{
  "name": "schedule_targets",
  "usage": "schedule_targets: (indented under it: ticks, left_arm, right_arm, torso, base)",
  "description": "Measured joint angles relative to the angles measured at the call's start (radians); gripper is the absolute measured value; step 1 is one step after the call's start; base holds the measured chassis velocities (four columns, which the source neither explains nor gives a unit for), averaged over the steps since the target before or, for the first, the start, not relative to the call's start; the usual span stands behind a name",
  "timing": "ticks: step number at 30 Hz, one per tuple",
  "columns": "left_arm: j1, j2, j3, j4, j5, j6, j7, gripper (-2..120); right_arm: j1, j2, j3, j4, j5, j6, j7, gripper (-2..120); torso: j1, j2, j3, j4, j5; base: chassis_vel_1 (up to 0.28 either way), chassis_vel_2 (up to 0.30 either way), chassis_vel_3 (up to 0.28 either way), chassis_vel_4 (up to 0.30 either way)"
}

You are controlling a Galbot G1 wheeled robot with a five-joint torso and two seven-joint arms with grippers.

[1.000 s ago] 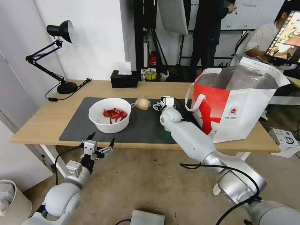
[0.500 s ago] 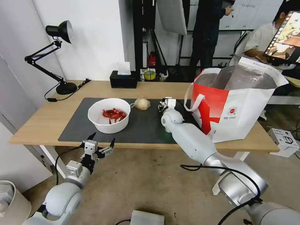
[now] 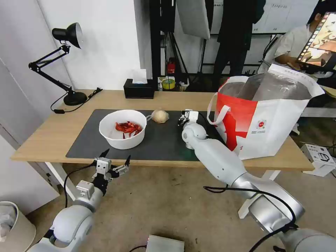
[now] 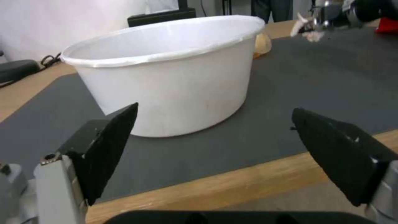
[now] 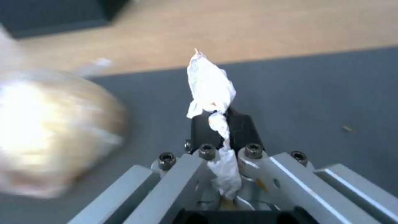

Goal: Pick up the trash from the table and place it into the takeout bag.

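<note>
Right gripper [image 5: 217, 119] pinching the tissue [image 5: 211, 84] over the mat [image 3: 164, 141], the tote [image 3: 266, 119] at its right.

The tissue's lower end runs down in plain sight between the closed jaws. One bowl [image 3: 123, 128] of red scraps, one bagged lump [image 3: 160, 116], one tissue; the tote's inside is mostly out of sight. The lump lies just left of the right gripper, the bowl beyond it. The left gripper [image 3: 115, 162], spread wide and empty, hangs before the table [image 3: 42, 140] edge, the bowl straight ahead.

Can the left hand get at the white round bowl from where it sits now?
Probably yes. The left hand hangs open just off the table's near edge, facing the white round bowl, with bare dark grey mat between them. The right hand works farther off.
</note>
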Motion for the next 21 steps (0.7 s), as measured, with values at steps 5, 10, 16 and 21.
schedule_targets:
  ticks: [5,10,16,21]
  left_arm:
    - [-0.002,0.001,0.002,-0.004,0.0,0.0,-0.003,100]
    - [0.0,0.001,0.002,-0.009,0.0,0.0,-0.005,100]
    - [0.012,0.0,0.001,-0.019,0.0,0.003,-0.006,100]
    - [0.019,0.0,0.0,-0.021,0.001,0.004,-0.007,100]
  right_arm:
    - [-0.021,-0.066,-0.033,0.142,0.045,0.007,-0.026,0]
    - [-0.054,-0.125,-0.052,0.309,0.097,-0.01,0.019,0]
    - [-0.098,-0.204,-0.037,0.546,0.123,-0.022,0.053,0]
    - [-0.092,-0.249,0.022,0.667,0.091,-0.037,0.084,0]
  torso:
    - [0.0,0.0,0.0,-0.0002,-0.0001]
    - [0.0,0.0,0.0,-0.0002,-0.0001]
    - [0.0,0.0,0.0,-0.0003,-0.0001]
    - [0.0,0.0,0.0,-0.0001,-0.0001]
  base:
    - [0.0,0.0,0.0,0.0]
    - [0.0,0.0,0.0,0.0]
    - [0.0,0.0,0.0,0.0]
    - [0.0,0.0,0.0,0.0]
